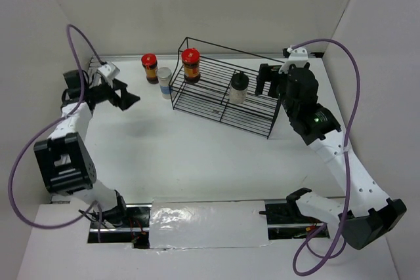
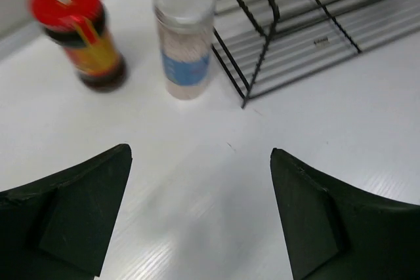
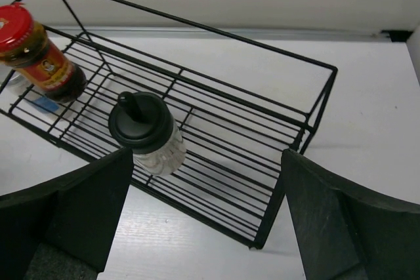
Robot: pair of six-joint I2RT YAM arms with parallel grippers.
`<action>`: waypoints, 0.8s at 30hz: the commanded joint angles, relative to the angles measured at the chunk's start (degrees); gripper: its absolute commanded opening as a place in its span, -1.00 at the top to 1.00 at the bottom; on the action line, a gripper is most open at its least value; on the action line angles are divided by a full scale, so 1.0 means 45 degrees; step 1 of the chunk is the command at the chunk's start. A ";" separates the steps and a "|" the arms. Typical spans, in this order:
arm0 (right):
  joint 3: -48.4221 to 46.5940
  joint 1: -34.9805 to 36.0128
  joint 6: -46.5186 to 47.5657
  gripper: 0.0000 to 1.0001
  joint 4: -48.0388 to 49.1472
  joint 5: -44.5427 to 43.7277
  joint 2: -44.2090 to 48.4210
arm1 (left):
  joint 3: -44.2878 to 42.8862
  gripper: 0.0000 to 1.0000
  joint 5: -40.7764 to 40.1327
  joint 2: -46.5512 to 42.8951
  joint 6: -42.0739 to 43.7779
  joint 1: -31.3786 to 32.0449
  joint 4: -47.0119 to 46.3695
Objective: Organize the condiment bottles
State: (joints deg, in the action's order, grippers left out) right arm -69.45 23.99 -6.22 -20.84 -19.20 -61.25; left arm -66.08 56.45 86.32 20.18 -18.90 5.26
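Two condiment bottles stand inside the black wire rack (image 1: 256,113): a red-capped jar (image 1: 191,65) of dark brown contents at its left end and a clear, black-capped jar (image 1: 239,88) near the middle. Left of the rack, on the table, are a second red-capped jar (image 1: 149,68) and a whitish, white-capped jar (image 1: 164,82). My left gripper (image 1: 126,95) hangs open left of those two, which the left wrist view shows ahead as the red-capped jar (image 2: 79,31) and the whitish jar (image 2: 185,37). My right gripper (image 1: 269,86) is open at the rack's right end, to the right of the black-capped jar (image 3: 144,132).
The rack (image 3: 262,129) sits at an angle across the back of the white table (image 1: 197,155), with white walls behind and to both sides. A foil-covered strip (image 1: 207,224) lies along the near edge between the arm bases.
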 commanded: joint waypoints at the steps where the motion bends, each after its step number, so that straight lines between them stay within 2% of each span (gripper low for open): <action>1: 0.0335 0.0119 0.1068 -1.00 0.1994 0.1141 0.0331 | 0.0702 -0.99 0.3220 0.0911 0.2739 0.0545 -0.4584; 5: 0.0238 0.0119 0.1245 -1.00 0.2014 0.0773 -0.0039 | -0.0721 -0.99 0.2635 0.3174 0.3326 0.1209 -0.3999; 17: -0.0386 0.0080 0.1811 -1.00 0.2249 -0.0049 -0.1172 | -0.3457 -0.99 0.1149 0.7297 0.4987 0.2167 -0.3531; 24: -0.1225 0.0099 0.2006 -1.00 0.2209 -0.0069 -0.2266 | -0.4999 -0.99 0.2104 0.8589 0.5026 0.2265 -0.2869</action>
State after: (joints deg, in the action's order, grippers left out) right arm -71.00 24.03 1.41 -13.45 -18.83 -70.78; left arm -83.85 61.54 123.15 40.42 -8.91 -7.09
